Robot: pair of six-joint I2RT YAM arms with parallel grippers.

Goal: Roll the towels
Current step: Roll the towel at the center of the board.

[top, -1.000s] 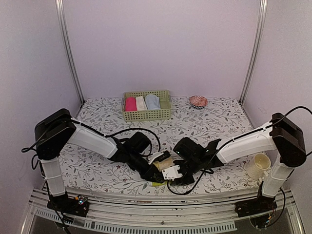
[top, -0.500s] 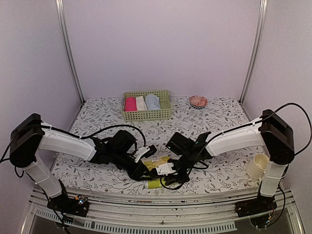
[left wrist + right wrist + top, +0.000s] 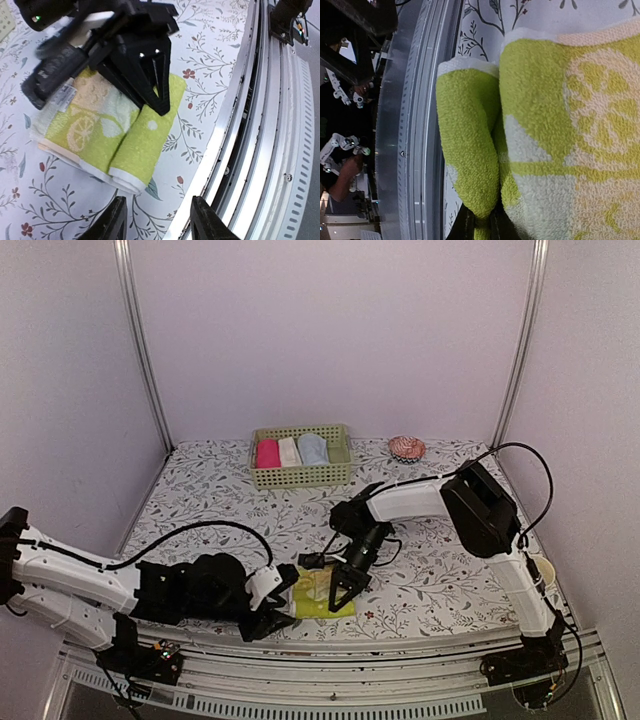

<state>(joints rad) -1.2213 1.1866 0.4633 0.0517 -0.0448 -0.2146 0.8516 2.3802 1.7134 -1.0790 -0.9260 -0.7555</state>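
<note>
Green towel: your green towel (image 3: 112,135) is lying on the table (image 3: 200,500) near the front edge. It is a nubby terry cloth with pale lemon-slice prints and a cream hem. Its rail-side edge is curling into a fat, soft roll, and the rest is lying flat.
Right claw: your right claw (image 3: 481,226) is reaching down from the far side. Its black, tapered fingers are pinching that rolled fold, closed tight on the pile.
Left claw: your left claw (image 3: 159,212) is hovering low just beside the towel, over the rail side. Its two black fingers are standing apart with nothing between them.
Blue towel: your blue towel (image 3: 313,449) is sitting as a smooth, rounded roll at the right end of the basket (image 3: 300,477), well apart from both claws.
Basket: you are seeing a pale green, rectangular lattice tray at the far edge. It is also holding a pink roll (image 3: 267,453) and a cream roll (image 3: 289,451), side by side.
Table cover: it is showing a print of grey leafy sprigs with small red flowers.
Rail: a ribbed metal rail (image 3: 260,125) is running along the front.
Far right: a round, red-and-white checked lump (image 3: 406,448) is sitting on the table beyond the basket.
</note>
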